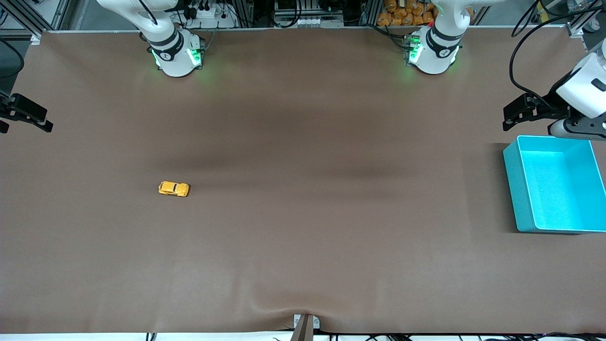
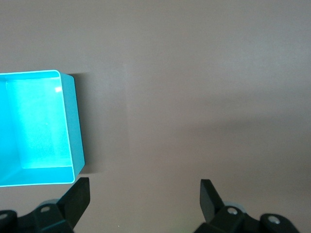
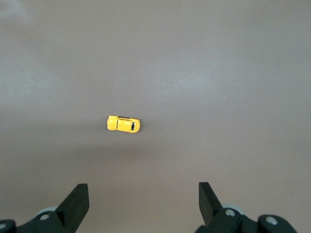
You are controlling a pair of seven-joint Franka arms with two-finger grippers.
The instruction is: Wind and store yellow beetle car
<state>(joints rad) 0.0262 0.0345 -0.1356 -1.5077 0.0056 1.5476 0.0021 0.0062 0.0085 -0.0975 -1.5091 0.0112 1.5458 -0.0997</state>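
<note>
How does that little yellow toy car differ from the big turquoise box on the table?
The tiny yellow-orange beetle-shaped toy car is far smaller than the open turquoise plastic bin. The car is rounded with dark windows; the bin is a plain rectangle, with nothing inside as far as shows. The car sits toward the right arm's end of the table, the bin at the left arm's end. Neither is touched by a claw.

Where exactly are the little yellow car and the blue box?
yellow beetle car [image 1: 173, 189], front view, on its roof.
turquoise bin [image 1: 513, 182], front view, on its outer wall facing the car.
</note>
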